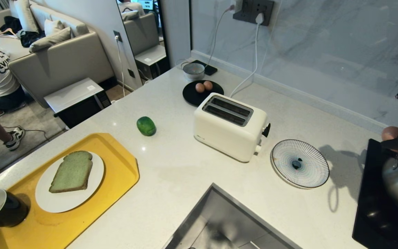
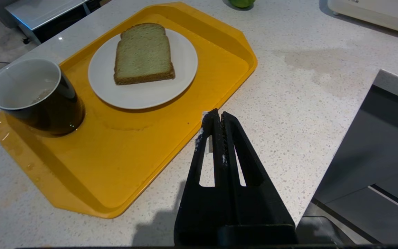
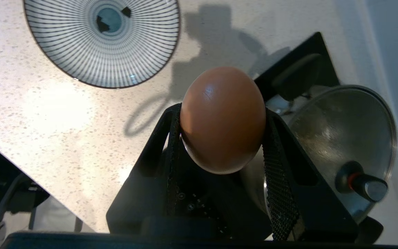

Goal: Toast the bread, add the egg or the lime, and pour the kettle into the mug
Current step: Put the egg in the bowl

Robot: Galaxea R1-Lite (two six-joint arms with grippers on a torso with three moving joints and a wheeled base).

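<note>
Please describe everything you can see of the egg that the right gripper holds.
The egg is smooth, brown and slightly glossy, whole and uncracked. It sits clamped between the black ribbed fingers of the right gripper, blunt end up in the wrist view, touching nothing else. It hangs above the steel pot lid, near the striped plate.

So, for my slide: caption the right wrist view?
Right gripper holds an egg above the lidded steel pot.
</note>
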